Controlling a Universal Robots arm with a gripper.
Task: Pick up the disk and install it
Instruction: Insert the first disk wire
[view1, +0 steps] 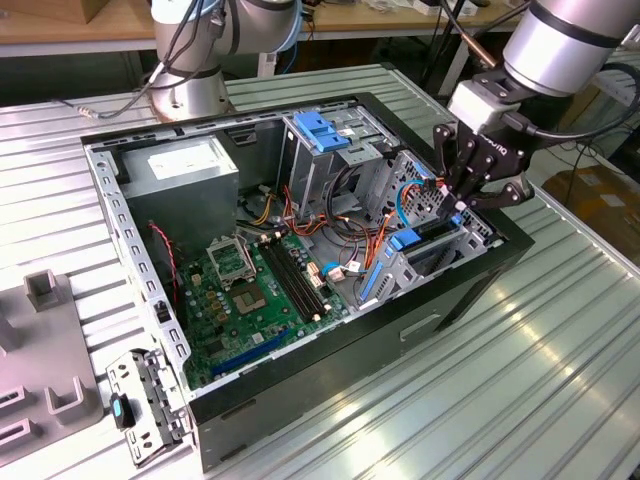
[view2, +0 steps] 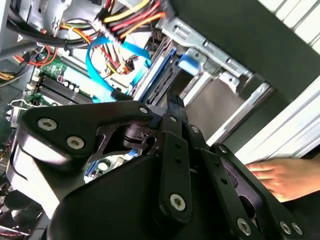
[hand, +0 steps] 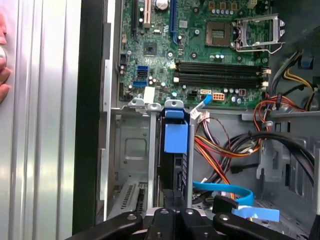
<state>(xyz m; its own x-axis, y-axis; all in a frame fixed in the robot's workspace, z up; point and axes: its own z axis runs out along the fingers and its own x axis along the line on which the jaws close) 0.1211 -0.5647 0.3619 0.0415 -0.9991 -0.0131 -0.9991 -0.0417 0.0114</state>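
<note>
At the front drive cage (hand: 131, 150) of the open computer case (view1: 300, 400), the disk (hand: 174, 172) stands on edge in one slot, with its blue pull tab (hand: 175, 137) at the end nearer the motherboard (hand: 200, 45). The claw (view1: 458, 205) sits at the disk's opposite end, in line with its long axis, which runs along the cage slot. It is shut, not clamped on the disk. A person's hand (view2: 282, 177) rests on the tabletop (view1: 520, 380) at the table's edge, away from the case.

Ribbed metal table (view1: 560, 400) gleams; a wooden bench (view1: 60, 30) stands behind.
</note>
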